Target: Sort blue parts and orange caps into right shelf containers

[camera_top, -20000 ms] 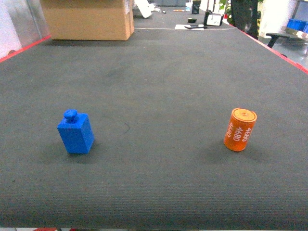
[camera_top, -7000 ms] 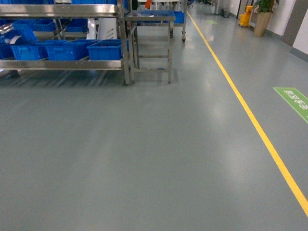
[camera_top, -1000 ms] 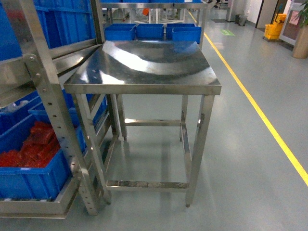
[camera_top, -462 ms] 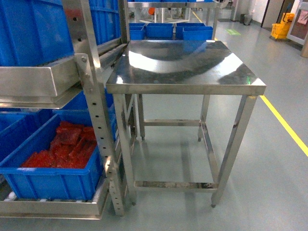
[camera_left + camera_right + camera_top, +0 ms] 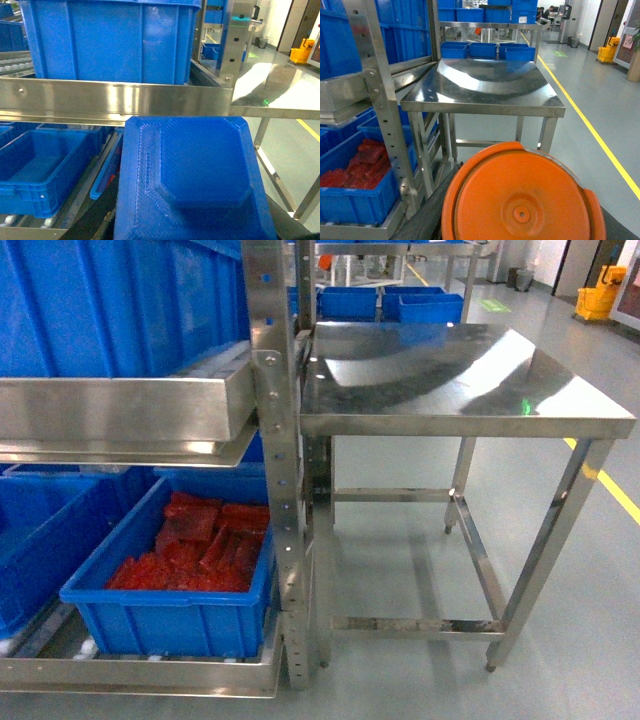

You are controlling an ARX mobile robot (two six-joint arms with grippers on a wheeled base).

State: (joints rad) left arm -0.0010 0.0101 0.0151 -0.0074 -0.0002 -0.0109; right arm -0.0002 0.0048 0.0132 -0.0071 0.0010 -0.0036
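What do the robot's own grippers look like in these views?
Very little shows. Beside the blue part, the left gripper's fingers are plain black; so are the right gripper's fingers beside the orange cap. The head view shows no arm.

Head view facing shelf rack [image 5: 282,490], wrist views close behind, sharing steel table [image 5: 450,380].

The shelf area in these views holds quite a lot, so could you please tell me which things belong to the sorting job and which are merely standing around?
Job:
- blue part, close to the left wrist camera
- orange cap, close to the right wrist camera
- blue crates on the shelf

Standing about:
- steel table
- crate of red pieces
- yellow mop bucket
- yellow floor line
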